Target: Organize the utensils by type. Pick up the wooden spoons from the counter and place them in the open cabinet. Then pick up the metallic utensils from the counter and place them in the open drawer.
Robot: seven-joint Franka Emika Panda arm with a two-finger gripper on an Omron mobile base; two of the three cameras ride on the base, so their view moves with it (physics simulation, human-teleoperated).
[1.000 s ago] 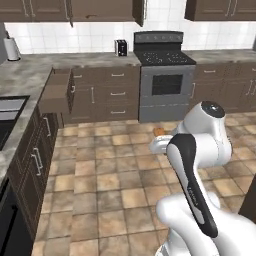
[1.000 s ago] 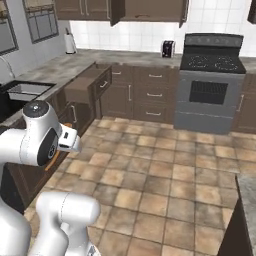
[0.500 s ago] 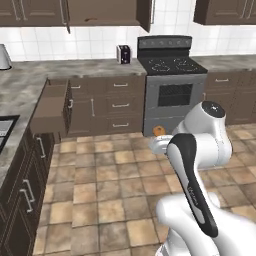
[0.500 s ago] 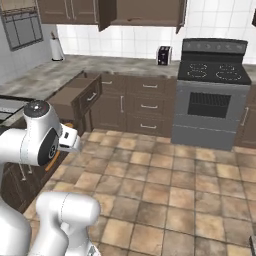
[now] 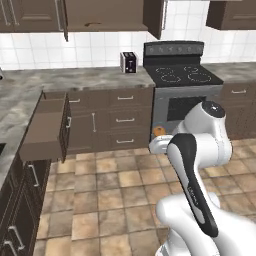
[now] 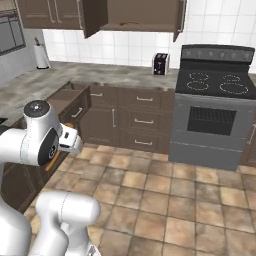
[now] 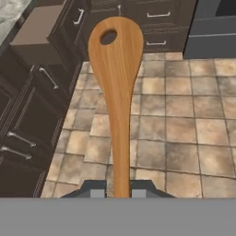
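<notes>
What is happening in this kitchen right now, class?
The robot's end effector is shut on a wooden spoon, carried above the tiled floor. The open drawer sticks out from the base cabinets, and the open cabinet hangs above the counter. The spoon is not yet put away.

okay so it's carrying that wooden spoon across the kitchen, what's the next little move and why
Probably keep driving toward the open cabinet and start raising the arm. The gripper is shut on the wooden spoon, held low over the floor tiles, while the cabinet sits high above the counter.
</notes>
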